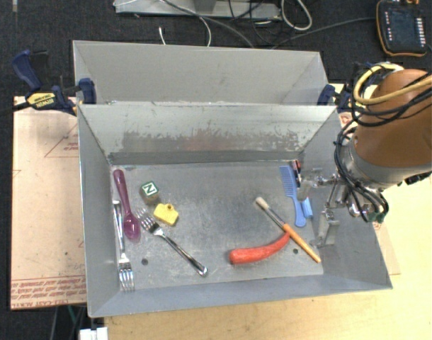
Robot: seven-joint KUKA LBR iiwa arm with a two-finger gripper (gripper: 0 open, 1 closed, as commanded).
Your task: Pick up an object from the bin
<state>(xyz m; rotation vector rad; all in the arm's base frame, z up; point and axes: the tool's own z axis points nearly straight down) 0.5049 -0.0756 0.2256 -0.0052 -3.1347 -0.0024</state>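
Where the blue comb [294,192] lies, the tool [321,218] hangs — beside.

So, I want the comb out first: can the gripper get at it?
Probably yes: the gripper hangs right beside the blue comb, and nothing lies on it, though it sits close to the bin's wall.

We mark a grey bin [223,204], a purple spoon [126,204], a green cube [149,190] lettered white, a yellow block [166,214], a red pepper [260,251], a blue comb [295,193].
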